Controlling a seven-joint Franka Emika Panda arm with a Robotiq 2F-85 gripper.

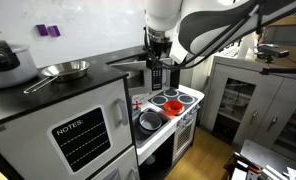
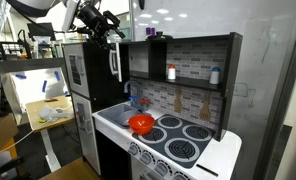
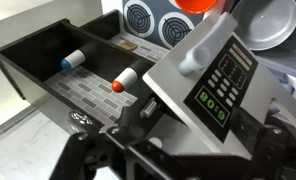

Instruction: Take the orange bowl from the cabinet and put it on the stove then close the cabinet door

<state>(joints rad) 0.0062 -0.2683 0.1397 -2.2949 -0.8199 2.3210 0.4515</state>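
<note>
Cluttered lab corner, toy kitchen. Orange bowl [image 2: 140, 123] on stove [image 2: 184, 149]. Gripper [image 1: 155, 68] at cabinet door [image 3: 213, 80]; fingers open. Risk: an off-centre push slips off the door, leaving it ajar.

bowl [image 2: 141, 123] on the stove [image 2: 188, 140] next to the sink [image 3: 273, 25], 2 bottles [image 2: 171, 72] inside the cabinet [image 2: 188, 58] above, cabinet door [image 3: 213, 80] open beside it

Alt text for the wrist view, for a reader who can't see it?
The white-framed cabinet door, with a keypad and green digits, fills the foreground just above the dark, blurred gripper. Left of it lies a dark shelf holding two small bottles; the stove burners and the orange bowl sit at the top edge.
</note>
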